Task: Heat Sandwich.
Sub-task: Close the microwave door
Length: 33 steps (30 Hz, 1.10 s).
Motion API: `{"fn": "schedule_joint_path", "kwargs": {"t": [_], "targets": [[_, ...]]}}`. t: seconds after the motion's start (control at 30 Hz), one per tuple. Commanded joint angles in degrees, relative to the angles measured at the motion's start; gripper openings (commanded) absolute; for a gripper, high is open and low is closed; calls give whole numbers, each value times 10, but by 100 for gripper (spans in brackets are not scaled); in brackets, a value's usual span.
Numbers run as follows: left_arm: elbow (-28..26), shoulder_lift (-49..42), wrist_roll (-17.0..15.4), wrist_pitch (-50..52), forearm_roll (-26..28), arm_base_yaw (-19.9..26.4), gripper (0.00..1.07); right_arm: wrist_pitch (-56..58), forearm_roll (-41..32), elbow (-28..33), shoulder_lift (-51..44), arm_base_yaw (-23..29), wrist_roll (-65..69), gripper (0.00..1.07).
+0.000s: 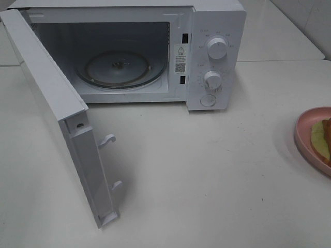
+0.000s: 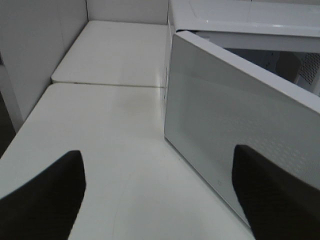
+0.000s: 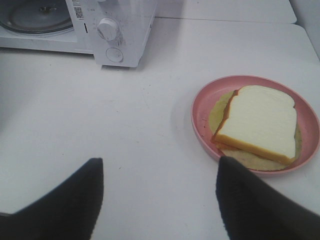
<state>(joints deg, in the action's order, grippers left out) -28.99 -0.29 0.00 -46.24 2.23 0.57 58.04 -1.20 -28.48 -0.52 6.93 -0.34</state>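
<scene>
While the microwave [image 1: 155, 51] stands open, its cavity sticker [image 1: 180, 59] too small to read, the sandwich [image 3: 259, 122] rests on a pink plate [image 3: 200, 107]; both grippers' jaws are spread, holding nothing

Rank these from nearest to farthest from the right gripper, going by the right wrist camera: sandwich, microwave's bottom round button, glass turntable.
1. The sandwich, on the pink plate, nearest the right gripper.
2. The bottom round button, on the microwave's control panel.
3. The glass turntable, inside the open microwave, farthest.

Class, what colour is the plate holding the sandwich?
Pink. The plate under the sandwich shows best in the right wrist view.
</scene>
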Motion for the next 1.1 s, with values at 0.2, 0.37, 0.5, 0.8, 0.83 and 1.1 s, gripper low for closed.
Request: {"fn": "schedule_joint_path", "kwargs": {"t": [0.2,0.37,0.5,0.8,0.83,1.1], "targets": [[85,26,-3,197,6,-17,76,-10,3,1,-13,-1,0,64],[115,105,0,303,18,-79,76,-10,3,1,-13,-1,0,64],[116,180,0,354,7,-124,76,-10,3,1,-13,-1,0,64],[116,345,0,462,3,-166,70,-10,3,1,-13,-1,0,64],[116,362,0,476,3,-166,66,-10,3,1,-13,-1,0,64],[116,478,0,584,-4,-166,32,-10,3,1,-13,-1,0,64]]}}
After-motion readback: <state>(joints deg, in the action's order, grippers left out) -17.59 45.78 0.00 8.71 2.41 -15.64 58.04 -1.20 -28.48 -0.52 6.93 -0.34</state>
